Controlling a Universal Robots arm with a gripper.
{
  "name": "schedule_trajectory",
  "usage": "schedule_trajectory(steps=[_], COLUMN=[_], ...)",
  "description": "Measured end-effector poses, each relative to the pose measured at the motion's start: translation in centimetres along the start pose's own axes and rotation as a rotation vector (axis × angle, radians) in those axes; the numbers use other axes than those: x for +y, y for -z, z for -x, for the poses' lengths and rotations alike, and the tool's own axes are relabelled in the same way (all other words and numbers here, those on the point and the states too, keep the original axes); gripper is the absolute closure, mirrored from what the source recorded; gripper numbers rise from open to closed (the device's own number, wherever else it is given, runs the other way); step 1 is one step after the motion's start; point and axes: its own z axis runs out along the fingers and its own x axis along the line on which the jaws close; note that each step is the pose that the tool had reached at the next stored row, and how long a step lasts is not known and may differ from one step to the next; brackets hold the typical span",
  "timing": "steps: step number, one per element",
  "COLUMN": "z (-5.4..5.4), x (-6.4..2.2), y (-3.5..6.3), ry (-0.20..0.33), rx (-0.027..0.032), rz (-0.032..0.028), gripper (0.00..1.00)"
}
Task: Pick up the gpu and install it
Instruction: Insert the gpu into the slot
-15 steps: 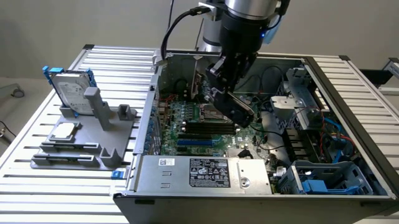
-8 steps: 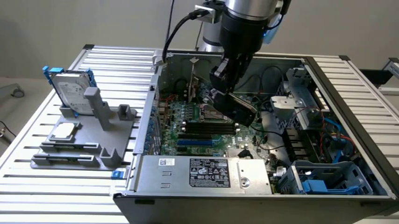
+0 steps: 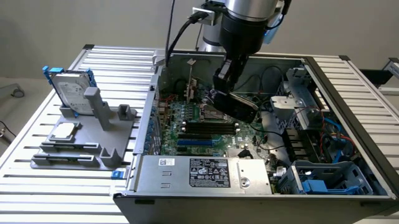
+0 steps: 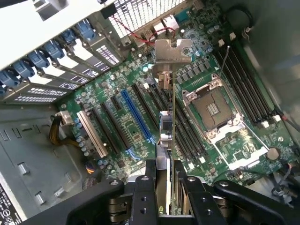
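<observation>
gpu is edge-on in the wrist view: a thin line plus its silver end bracket, faces hard to make out. In the exterior view the arm cuts off the upper end of the gpu; its black side shows, tilted. fingers are partly closed, clamped on the card's 2 flat faces, holding it inside the case over the green motherboard. Blue slot lies near the card's line; long black memory slots run beside the metal CPU socket. Open metal case sits on a ribbed aluminium worktop. Grey fixture at the exterior view's left holds 1 upright silver hard drive with blue rails and 1 small flat CPU chip.
</observation>
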Motion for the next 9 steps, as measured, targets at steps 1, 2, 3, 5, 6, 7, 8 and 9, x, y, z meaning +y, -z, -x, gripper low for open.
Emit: schedule_trajectory(steps=[1,2,3,5,6,7,8,9], z=[0.0,0.0,0.0,0.01,0.01,0.01,0.01,0.01], x=[0.0,0.0,0.0,-0.01,-0.01,-0.01,-0.02,-0.02], y=[-0.02,-0.04,-0.08,-0.16,-0.21,-0.26,-0.32,-0.37], ry=[0.015,0.031,0.048,0.085,0.102,0.121,0.14,0.157], rx=[-0.0047,-0.0082,-0.0095,-0.0113,-0.0119,-0.0122,-0.0124,-0.0123], rz=[0.0022,0.0037,0.0042,0.0048,0.0049,0.0049,0.0048,0.0047], gripper=[0.74,0.74,0.74,0.74,0.74,0.74,0.74,0.74])
